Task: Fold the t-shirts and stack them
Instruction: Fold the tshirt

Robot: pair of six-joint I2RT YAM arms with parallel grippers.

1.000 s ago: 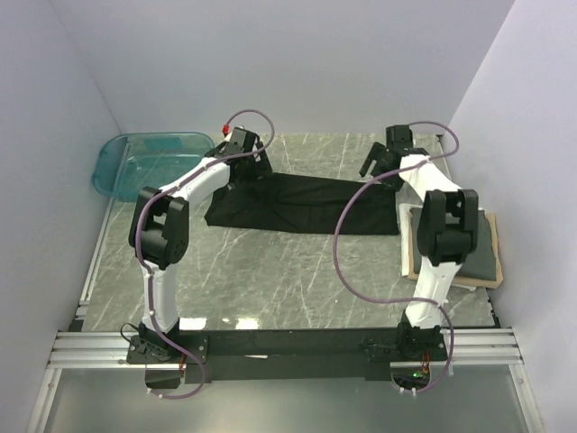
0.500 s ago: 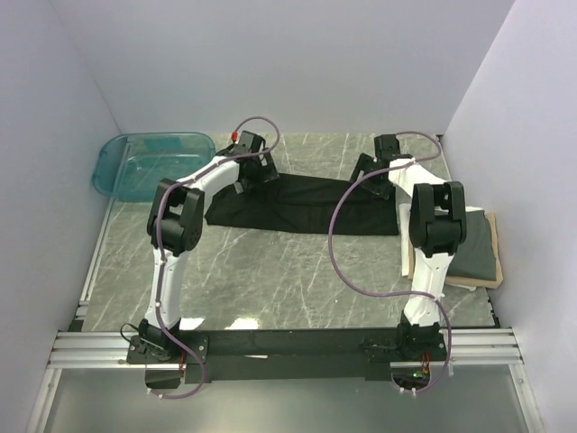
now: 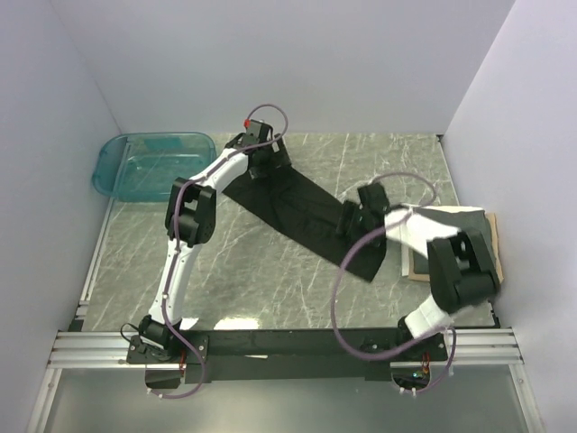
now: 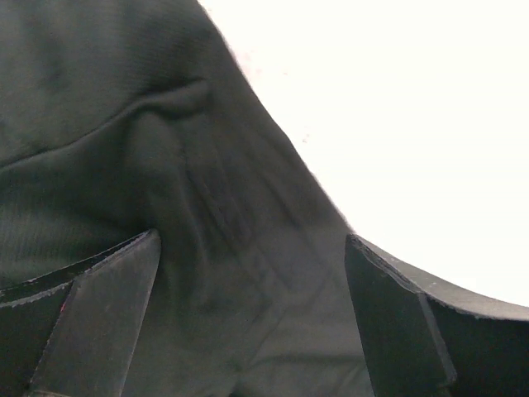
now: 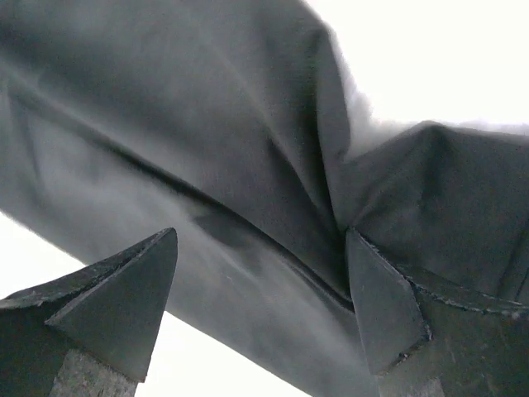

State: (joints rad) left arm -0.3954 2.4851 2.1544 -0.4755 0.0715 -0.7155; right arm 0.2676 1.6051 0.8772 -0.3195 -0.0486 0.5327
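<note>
The black t-shirt [image 3: 302,212] is lying stretched diagonally across the table [image 3: 252,271], from far centre toward near right. The left gripper [image 3: 264,161] is sitting at its far end and the right gripper [image 3: 354,219] toward its near end. Each is showing 2 fingers apart with cloth between; they are not clamping.
</note>
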